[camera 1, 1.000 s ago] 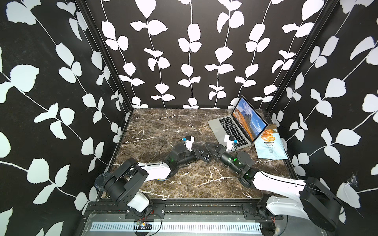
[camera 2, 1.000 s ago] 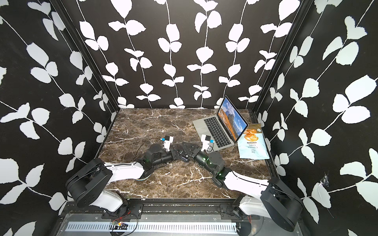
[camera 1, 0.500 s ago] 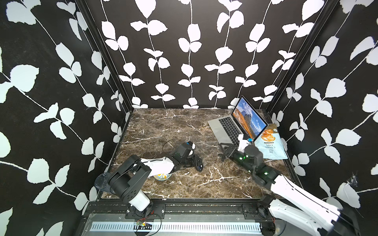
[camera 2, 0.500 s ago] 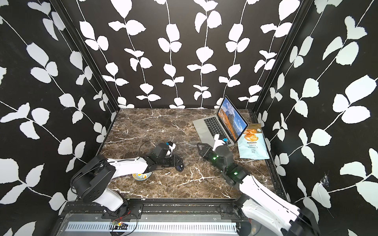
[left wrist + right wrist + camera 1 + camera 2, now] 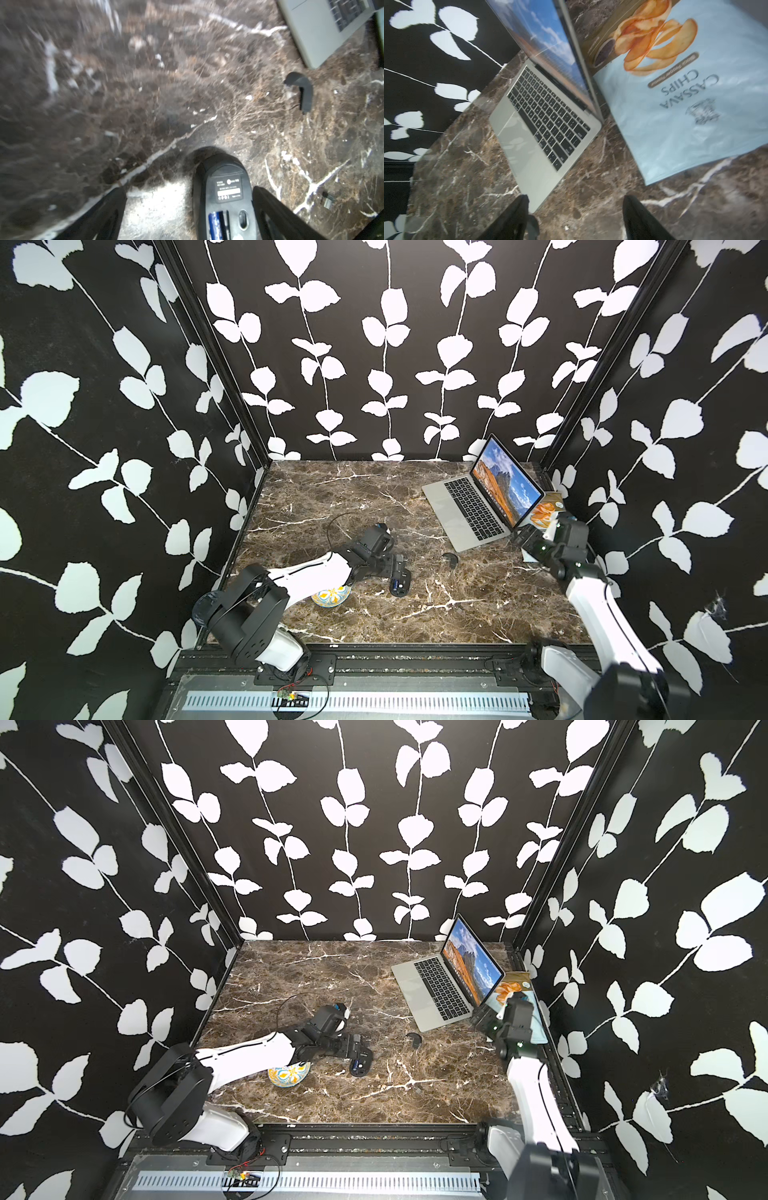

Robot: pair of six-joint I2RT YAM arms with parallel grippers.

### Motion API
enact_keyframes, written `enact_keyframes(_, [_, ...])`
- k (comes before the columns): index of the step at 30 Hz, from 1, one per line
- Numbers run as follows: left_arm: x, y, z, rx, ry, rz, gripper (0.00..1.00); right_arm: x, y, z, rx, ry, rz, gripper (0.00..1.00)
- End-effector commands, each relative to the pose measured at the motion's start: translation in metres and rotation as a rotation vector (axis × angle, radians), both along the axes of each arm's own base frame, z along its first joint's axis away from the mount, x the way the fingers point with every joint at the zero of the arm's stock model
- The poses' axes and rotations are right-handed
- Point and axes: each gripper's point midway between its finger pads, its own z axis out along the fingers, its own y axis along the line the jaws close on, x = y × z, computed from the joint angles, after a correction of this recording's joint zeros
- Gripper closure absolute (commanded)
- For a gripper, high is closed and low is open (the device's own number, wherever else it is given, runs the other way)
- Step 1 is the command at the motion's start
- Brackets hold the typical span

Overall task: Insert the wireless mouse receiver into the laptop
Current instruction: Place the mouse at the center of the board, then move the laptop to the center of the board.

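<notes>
Where leaf-print walls [image 5: 374, 364] box marble [image 5: 374, 497], left claw [image 5: 189, 192] gapes — right claw [image 5: 575, 198] too, seemingly.

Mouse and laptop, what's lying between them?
A small black curved piece lies between mouse and laptop, touching neither; both top views show it.

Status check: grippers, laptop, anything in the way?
Both open: left gripper straddles upturned mouse, right gripper empty beside laptop. Laptop lid up. Loose black cover between mouse and laptop; chip bag behind laptop.
</notes>
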Motion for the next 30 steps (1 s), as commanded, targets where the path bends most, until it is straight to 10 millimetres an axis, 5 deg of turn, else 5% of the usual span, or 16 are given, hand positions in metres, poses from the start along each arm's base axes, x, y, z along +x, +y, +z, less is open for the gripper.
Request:
enact_keyframes(1, [0.008, 0.000, 0.025, 0.026, -0.099, -0.067, 0.01, 0.041, -0.017, 0.034, -0.213, -0.156, 0.138, 0.25])
enact_keyframes(7, [0.011, -0.012, 0.036, -0.031, -0.120, -0.116, 0.02, 0.102, -0.038, 0.029, -0.318, -0.226, 0.260, 0.23])
enact_keyframes(10, [0.010, -0.015, 0.038, -0.056, -0.123, -0.122, 0.02, 0.125, -0.027, 0.036, -0.313, -0.302, 0.375, 0.24])
enact_keyframes(12, [0.010, -0.016, 0.039, -0.062, -0.125, -0.123, 0.01, 0.134, -0.019, 0.041, -0.313, -0.365, 0.442, 0.34])
enact_keyframes(21, [0.007, -0.020, 0.031, -0.065, -0.093, -0.141, 0.02, 0.126, 0.018, 0.064, -0.260, -0.594, 0.624, 0.89])
enact_keyframes(30, [0.009, -0.022, 0.037, -0.072, -0.111, -0.154, 0.02, 0.115, 0.061, 0.060, -0.246, -0.643, 0.701, 0.96])
